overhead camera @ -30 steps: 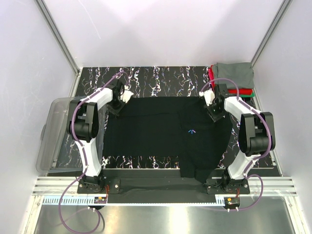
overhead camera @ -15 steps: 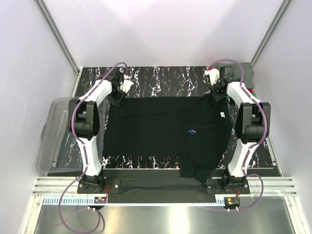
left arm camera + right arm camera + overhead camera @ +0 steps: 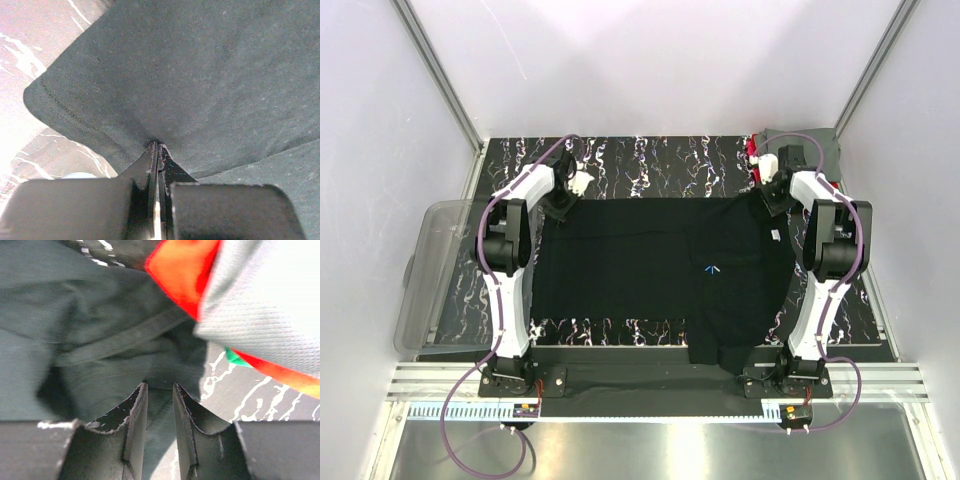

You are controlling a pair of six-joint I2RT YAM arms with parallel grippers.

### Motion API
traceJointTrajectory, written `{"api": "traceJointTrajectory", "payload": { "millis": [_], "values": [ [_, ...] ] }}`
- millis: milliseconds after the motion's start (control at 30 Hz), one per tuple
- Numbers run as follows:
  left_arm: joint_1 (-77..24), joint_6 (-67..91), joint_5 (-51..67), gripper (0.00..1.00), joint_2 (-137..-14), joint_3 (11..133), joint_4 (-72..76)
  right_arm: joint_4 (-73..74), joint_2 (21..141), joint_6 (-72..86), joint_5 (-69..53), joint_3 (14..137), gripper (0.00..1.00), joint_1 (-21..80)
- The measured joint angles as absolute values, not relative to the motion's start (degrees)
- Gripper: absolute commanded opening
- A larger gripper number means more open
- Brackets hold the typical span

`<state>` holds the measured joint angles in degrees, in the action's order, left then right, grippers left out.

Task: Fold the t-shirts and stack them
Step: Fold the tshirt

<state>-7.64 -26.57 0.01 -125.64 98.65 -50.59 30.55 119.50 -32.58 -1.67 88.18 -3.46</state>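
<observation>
Two claws sit at the top corners of the black t-shirt (image 3: 640, 270), spread mid-frame. Left gripper (image 3: 156, 150) is clamped on the hem. Right gripper (image 3: 160, 390) has jaws slightly apart over cloth, can't tell if it's pinching. Looks like fold no. 1: confirm the R grip, then bring both corners down-frame evenly, clear of the folded stack (image 3: 812, 152) upper right

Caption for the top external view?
Left gripper pinches one far corner of the black t-shirt, right gripper is open over the other; folded shirts stacked at far right.
</observation>
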Motion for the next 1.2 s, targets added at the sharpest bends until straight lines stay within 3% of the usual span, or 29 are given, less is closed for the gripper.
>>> {"api": "traceJointTrajectory", "payload": {
  "millis": [367, 867, 1200],
  "values": [
    [-7.14, -26.94, -1.02, 0.00, -126.85, 100.53, -50.85, 28.51, 120.84, -33.98, -0.32, 88.05, 0.33, -6.94],
    [-7.31, -27.05, -1.34, 0.00, -126.85, 100.53, -50.87, 29.89, 117.19, -32.47, -7.77, 88.95, 0.34, -5.74],
    [-7.68, -27.94, -2.22, 0.00, -126.85, 100.33, -50.76, 29.67, 123.55, -32.82, -7.53, 92.31, 0.34, -4.97]
  ]
}}
